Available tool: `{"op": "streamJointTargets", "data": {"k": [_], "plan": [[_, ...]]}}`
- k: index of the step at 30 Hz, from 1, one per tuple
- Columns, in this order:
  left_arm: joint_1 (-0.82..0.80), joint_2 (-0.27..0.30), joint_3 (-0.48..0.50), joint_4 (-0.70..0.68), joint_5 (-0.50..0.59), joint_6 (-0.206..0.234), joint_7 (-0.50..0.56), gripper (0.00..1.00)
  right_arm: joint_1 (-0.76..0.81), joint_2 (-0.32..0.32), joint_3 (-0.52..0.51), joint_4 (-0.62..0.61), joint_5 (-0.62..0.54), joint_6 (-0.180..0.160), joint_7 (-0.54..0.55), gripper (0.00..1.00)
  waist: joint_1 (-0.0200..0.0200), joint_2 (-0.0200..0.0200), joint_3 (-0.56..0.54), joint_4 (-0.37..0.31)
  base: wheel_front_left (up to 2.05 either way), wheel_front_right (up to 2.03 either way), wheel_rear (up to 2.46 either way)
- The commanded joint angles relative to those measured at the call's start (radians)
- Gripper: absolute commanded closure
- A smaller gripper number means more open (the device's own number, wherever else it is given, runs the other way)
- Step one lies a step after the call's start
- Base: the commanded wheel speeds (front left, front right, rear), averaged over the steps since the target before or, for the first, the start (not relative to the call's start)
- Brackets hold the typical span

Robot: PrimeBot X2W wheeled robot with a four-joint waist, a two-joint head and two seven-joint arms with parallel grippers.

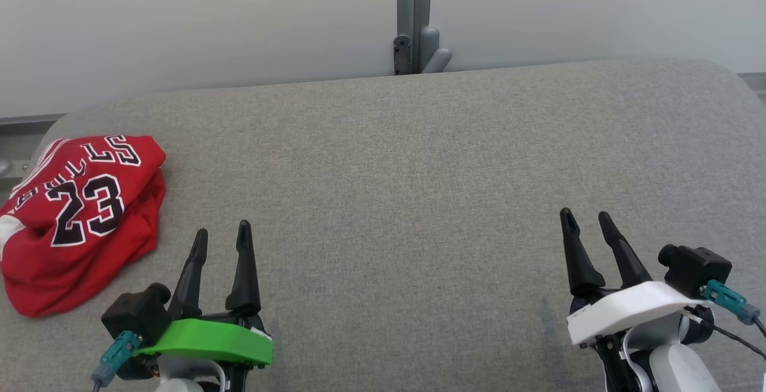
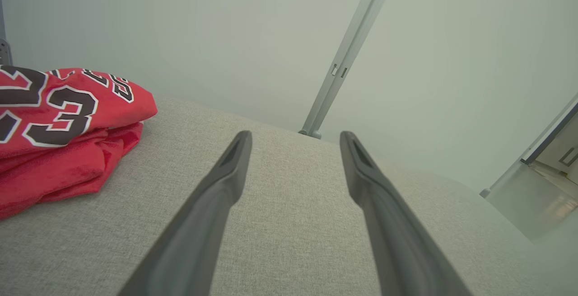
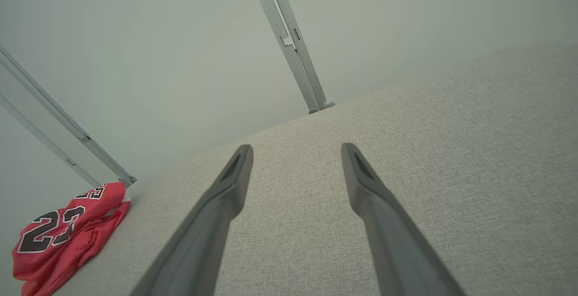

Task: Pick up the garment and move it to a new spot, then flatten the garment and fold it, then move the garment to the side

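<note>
Grey woven upholstery (image 1: 383, 158) stretches wide under both arms, backed by a pale wall (image 1: 179, 21) with a grey metal post (image 1: 413, 15) rising behind its far edge. On a green mount, the left gripper (image 1: 222, 229) sits over the fabric with its two dark fingers spread apart and empty. The garment (image 1: 78, 218), a red jersey with black, white-edged lettering and the number 23, lies in a loose, layered heap just to the left of that gripper, near its left finger but not touching it. In the left wrist view the garment sits off to the left of the fingers, one layer lapped over another. On a white mount, the right gripper (image 1: 585, 214) also has its fingers parted and empty. It is well apart from the garment, which lies far to its left, past the left gripper. Plain upholstery lies ahead of both pairs of fingertips.
</note>
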Motion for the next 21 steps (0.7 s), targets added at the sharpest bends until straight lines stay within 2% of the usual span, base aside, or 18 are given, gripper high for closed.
{"op": "streamJointTargets", "data": {"k": [1,21], "plan": [[0.001,0.004,-0.001,-0.011,0.034,0.004,-0.009,0.0,0.0,-0.007,0.013,-0.019,-0.033,0.0,-0.014,0.0,0.0,0.0,0.0,0.001,0.0,0.0,0.0],[0.016,0.004,-0.006,-0.02,0.211,0.012,-0.031,0.0,0.028,-0.008,0.067,-0.066,-0.211,0.0,-0.086,0.0,0.0,0.0,-0.002,0.002,0.0,0.0,0.0]]}}
